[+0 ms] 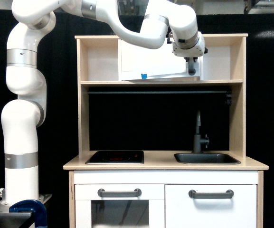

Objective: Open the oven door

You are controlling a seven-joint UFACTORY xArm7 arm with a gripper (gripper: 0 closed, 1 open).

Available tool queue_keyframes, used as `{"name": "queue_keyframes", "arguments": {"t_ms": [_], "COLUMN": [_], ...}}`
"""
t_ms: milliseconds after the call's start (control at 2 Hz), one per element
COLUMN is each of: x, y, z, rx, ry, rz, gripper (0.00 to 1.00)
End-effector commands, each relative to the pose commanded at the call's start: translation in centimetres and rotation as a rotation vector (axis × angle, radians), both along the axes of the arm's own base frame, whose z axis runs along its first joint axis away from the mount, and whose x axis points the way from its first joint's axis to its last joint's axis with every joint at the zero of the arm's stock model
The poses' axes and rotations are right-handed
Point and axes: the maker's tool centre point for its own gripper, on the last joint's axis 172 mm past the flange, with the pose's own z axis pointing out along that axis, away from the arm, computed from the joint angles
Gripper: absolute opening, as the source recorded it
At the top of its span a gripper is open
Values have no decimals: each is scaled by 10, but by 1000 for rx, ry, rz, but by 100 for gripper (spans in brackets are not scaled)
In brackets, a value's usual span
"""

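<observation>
Gripper [192, 71] sits right on the oven door's [151, 64] upright grey handle at the top shelf's right end; I can't tell its grip.

Hob [115, 157], sink [207, 158] (with faucet [199, 137])

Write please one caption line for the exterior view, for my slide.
White arm's pincer at the grey handle of the upper oven door, above the hob and sink.

Bright, even light falls from the front; the black backdrop [151, 121] stays dark. The white arm [23, 118] shows soft sheen, shelves [160, 82] cast faint shadows, and everything looks sharp.
</observation>
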Motion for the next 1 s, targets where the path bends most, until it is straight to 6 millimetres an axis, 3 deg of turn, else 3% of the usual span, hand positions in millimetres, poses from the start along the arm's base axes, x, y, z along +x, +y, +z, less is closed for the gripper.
{"name": "queue_keyframes", "arguments": {"t_ms": [1000], "x": [4], "y": [-10], "z": [2], "rx": [0], "ry": [0], "rz": [0], "gripper": [0]}}
